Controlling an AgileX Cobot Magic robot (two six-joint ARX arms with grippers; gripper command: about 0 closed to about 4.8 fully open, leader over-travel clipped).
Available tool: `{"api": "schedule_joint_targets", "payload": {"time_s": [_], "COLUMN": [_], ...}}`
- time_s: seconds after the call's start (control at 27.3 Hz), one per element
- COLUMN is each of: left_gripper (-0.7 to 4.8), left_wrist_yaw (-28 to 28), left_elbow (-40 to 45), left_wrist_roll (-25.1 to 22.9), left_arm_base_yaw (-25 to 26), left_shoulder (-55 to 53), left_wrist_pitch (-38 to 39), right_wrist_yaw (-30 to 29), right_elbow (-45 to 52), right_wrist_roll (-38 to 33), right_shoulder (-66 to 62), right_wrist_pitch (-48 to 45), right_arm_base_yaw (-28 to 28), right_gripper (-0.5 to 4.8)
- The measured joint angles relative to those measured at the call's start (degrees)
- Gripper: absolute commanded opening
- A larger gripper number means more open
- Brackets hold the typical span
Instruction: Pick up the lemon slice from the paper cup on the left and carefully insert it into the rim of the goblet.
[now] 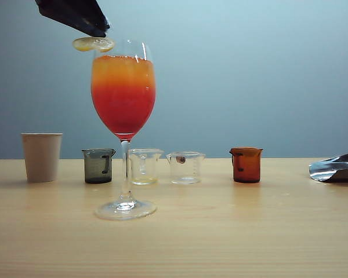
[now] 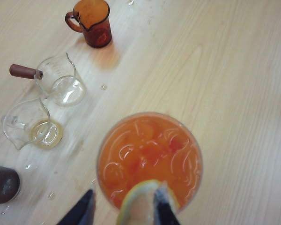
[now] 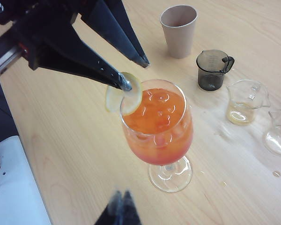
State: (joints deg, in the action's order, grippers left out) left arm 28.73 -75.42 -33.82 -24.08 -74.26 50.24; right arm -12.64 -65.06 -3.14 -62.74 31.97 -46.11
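Observation:
The goblet (image 1: pixel 123 92) with its red-to-orange drink stands at centre left on the wooden table. The lemon slice (image 1: pixel 93 44) sits across the goblet's rim on its left side, part over the drink and part outside (image 3: pixel 117 101). My left gripper (image 3: pixel 133 72) hovers just above it, open. One finger tip touches the slice and the other stands well apart. In the left wrist view the slice (image 2: pixel 133 206) lies against one finger over the goblet (image 2: pixel 150 154). The paper cup (image 1: pixel 42 156) stands far left. My right gripper (image 3: pixel 122 197) is shut and empty, well to the right of the goblet.
A row of small beakers stands behind the goblet: dark grey (image 1: pixel 98 165), two clear ones (image 1: pixel 144 165) (image 1: pixel 185 167), and an amber one (image 1: pixel 246 164). The silvery tip of my right gripper shows at the right edge. Drops of liquid dot the table near the beakers.

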Motion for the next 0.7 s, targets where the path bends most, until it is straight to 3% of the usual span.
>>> {"api": "schedule_joint_targets", "payload": {"time_s": [0.7], "left_gripper": [1.62], "left_wrist_yaw": [0.59], "left_elbow": [-3.19], "left_wrist_roll": [1.66], "left_arm_base_yaw": [0.00], "left_shoulder": [0.22], "left_wrist_pitch": [-0.20], "right_wrist_yaw": [-0.20], "right_elbow": [0.00], "right_wrist_roll": [-0.02], "right_shoulder": [0.00], "right_wrist_pitch": [0.02], "right_arm_base_yaw": [0.00], "right_gripper": [-0.09]}}
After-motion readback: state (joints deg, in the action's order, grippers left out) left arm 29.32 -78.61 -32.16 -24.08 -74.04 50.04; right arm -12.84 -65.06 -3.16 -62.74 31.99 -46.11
